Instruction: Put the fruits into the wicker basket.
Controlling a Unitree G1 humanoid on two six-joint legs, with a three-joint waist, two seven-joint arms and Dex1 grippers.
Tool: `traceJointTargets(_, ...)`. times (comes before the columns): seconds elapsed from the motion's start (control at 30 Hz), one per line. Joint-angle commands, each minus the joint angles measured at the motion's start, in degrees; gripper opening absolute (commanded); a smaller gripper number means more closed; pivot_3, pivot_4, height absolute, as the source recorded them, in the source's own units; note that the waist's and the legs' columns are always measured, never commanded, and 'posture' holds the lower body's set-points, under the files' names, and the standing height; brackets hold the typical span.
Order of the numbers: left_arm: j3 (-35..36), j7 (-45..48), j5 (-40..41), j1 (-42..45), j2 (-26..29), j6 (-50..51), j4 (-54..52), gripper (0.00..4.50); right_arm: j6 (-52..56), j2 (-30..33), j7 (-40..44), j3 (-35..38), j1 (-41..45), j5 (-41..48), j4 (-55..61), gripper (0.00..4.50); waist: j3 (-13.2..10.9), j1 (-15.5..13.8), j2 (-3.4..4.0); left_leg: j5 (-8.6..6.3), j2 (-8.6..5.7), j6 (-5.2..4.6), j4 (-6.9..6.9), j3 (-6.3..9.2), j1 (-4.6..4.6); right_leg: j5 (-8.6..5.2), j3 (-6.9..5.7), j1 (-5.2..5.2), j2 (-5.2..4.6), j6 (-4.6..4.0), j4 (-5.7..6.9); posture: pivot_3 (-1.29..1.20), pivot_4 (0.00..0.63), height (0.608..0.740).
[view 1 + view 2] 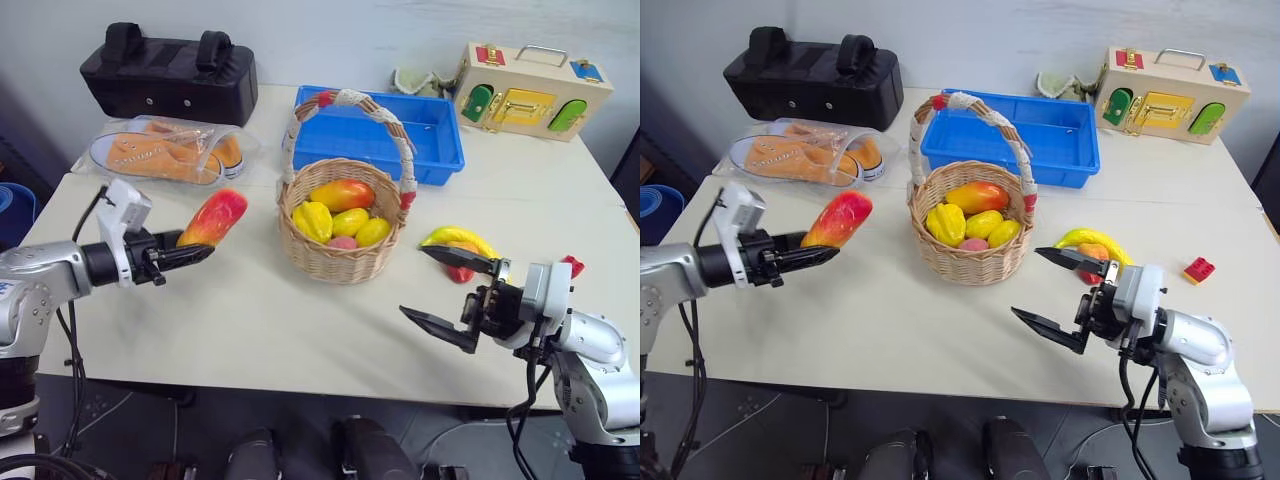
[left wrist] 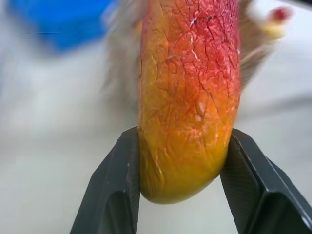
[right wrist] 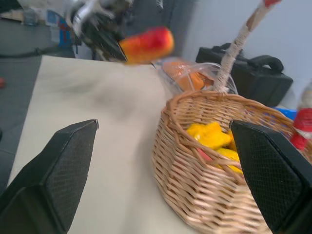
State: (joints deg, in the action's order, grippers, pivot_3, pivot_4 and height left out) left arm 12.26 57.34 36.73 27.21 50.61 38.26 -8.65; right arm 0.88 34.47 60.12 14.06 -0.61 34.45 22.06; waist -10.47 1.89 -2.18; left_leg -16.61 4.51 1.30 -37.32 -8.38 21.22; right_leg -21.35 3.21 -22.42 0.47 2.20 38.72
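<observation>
On the white table (image 1: 250, 320), my left gripper (image 1: 190, 254) pinches the mango (image 1: 213, 217) by its yellow end, long axis angled up toward the wicker basket (image 1: 340, 250) just beyond; my right gripper (image 1: 455, 295) hangs spread, the banana (image 1: 456, 238) behind it.

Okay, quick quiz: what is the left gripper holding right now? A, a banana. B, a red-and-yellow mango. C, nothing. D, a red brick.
B: the left gripper is shut on the mango, with its black fingers pressed against both sides.
</observation>
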Motion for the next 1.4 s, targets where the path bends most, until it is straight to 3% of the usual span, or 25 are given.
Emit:
traceJointTargets(0.03,-9.14,3.49,-3.02,8.89,-3.33,-3.75,-0.91,1.87,-1.33,0.34,-2.33,3.01,-0.38,-0.05,1.43,4.50,0.01,-0.29,-0.01,0.00,-0.04,-0.05,-0.07,0.01,-0.02,0.02,0.01,0.07,0.00,0.03,0.00,0.00,0.150,0.740)
traceJointTargets(0.3,-22.81,-2.24,-13.39,26.06,-11.86,4.09,10.27,1.87,-0.64,-0.60,-6.27,2.27,-3.25,-0.11,6.28,4.50,-0.01,0.52,0.02,0.01,-0.01,-0.02,0.06,-0.10,-0.02,0.05,0.20,-0.12,0.08,0.12,0.11,0.00,0.150,0.740)
traceJointTargets(0.43,-22.15,-5.71,-14.44,28.47,-14.98,6.86,12.46,1.87,0.72,-0.70,-9.19,2.46,-4.55,0.02,9.34,4.50,-0.04,1.07,0.08,0.05,0.03,0.07,0.05,-0.06,-0.02,0.04,0.19,-0.18,0.11,0.12,0.28,0.00,0.150,0.740)
traceJointTargets(0.6,-19.48,-7.60,-14.18,29.03,-17.89,5.25,14.10,3.44,3.01,-0.15,-11.97,2.61,-4.71,0.36,11.89,4.50,-0.04,1.15,0.08,0.06,0.03,0.07,-0.04,-0.06,-0.02,0.04,0.19,-0.16,0.10,0.12,0.32,0.00,0.150,0.740)
traceJointTargets(0.7,-17.90,-5.84,-14.53,27.63,-15.99,3.34,14.82,4.39,4.19,0.09,-13.20,3.19,-4.98,0.23,12.55,4.50,-0.04,1.24,0.08,0.06,0.03,0.07,-0.05,-0.05,-0.03,0.04,0.19,-0.16,0.09,0.12,0.35,0.00,0.150,0.740)
traceJointTargets(0.93,-8.91,5.66,-10.86,19.32,-8.61,-9.89,12.61,4.47,4.06,-0.87,-14.96,9.41,-8.42,0.77,8.70,4.50,-0.04,1.22,0.09,0.08,0.04,0.11,-0.01,-0.05,-0.07,0.03,0.16,-0.17,0.09,0.12,0.40,0.00,0.150,0.740)
traceJointTargets(1.03,-1.95,13.32,-9.86,9.61,-3.42,-19.62,14.39,4.47,1.00,-3.01,-13.77,15.50,-16.23,0.11,4.55,4.50,-0.04,1.17,0.09,0.07,0.03,0.10,0.02,-0.05,-0.05,0.03,0.15,-0.15,0.08,0.12,0.34,0.00,0.150,0.740)
traceJointTargets(1.13,6.82,11.88,-8.50,1.90,-4.55,-28.42,18.48,4.47,-6.35,-7.03,-12.69,19.33,-23.66,-3.36,-0.78,4.50,0.00,1.11,0.14,0.04,0.04,0.14,0.20,-0.01,-0.14,0.00,0.09,-0.11,0.07,0.12,0.23,0.00,0.150,0.740)
traceJointTargets(1.27,10.00,14.14,-7.58,-11.12,-3.60,-27.48,15.48,4.47,-12.75,-10.94,-12.89,20.81,-28.12,-5.71,-7.00,4.50,0.02,1.56,0.11,-0.02,0.00,-0.03,0.10,-0.03,-0.16,-0.09,0.10,0.05,-0.02,0.00,0.18,0.00,0.150,0.740)
traceJointTargets(1.4,9.31,15.83,-6.10,-16.10,-3.09,-25.65,11.69,4.47,-14.75,-11.44,-13.80,19.71,-28.32,-6.88,-8.63,4.50,0.06,1.64,0.04,-0.05,-0.02,-0.05,0.17,-0.03,-0.22,-0.07,0.10,0.06,-0.05,0.01,0.20,0.00,0.150,0.740)
